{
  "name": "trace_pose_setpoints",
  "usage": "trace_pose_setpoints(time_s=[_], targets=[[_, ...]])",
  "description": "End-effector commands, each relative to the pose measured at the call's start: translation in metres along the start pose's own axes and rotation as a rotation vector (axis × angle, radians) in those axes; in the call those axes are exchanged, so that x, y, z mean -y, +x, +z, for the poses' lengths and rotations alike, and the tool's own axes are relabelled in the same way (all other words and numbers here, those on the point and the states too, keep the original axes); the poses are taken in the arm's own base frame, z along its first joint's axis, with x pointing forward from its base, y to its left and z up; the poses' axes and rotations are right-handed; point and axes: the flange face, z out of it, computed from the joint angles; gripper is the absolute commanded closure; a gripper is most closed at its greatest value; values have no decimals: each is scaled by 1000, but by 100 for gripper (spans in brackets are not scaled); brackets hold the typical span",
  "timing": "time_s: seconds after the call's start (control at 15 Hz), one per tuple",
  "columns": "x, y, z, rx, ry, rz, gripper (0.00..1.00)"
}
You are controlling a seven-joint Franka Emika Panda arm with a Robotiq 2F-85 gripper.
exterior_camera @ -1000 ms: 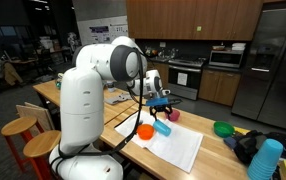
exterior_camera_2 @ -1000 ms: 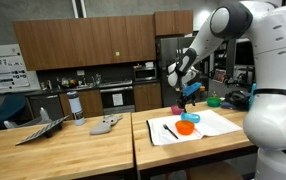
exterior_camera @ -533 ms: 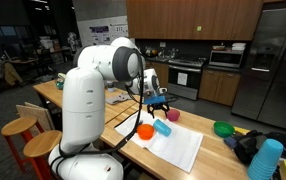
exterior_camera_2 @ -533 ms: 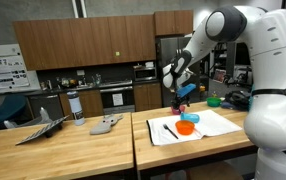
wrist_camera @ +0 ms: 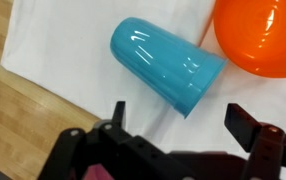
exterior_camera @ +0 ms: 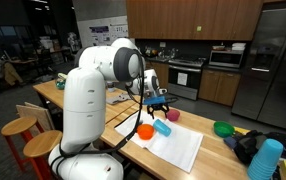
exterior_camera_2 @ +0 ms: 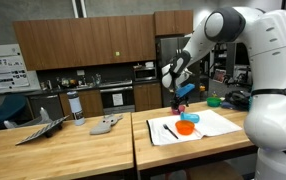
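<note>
Blue cup lies on its side on the white sheet, wider end toward four o'clock, with the orange bowl just beside it at two o'clock. The gripper has shifted slightly and settled above the cup. Its jaws are spread wide and empty, so the cup lies untouched.

We're seeing a glossy sky-blue cup, a plain white sheet, a bright orange bowl, and a black gripper. The table shows pale wood grain, and there's a green bowl.
</note>
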Motion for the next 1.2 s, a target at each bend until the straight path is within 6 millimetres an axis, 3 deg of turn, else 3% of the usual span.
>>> trace_pose_setpoints(time_s=[0.0,0.93,1.0,1.13], targets=[[2,3,2,33,2,2,0],[-5,7,23,158,-48,-9,0],[-4,7,23,165,-53,-12,25],[-6,7,24,171,-60,-21,32]])
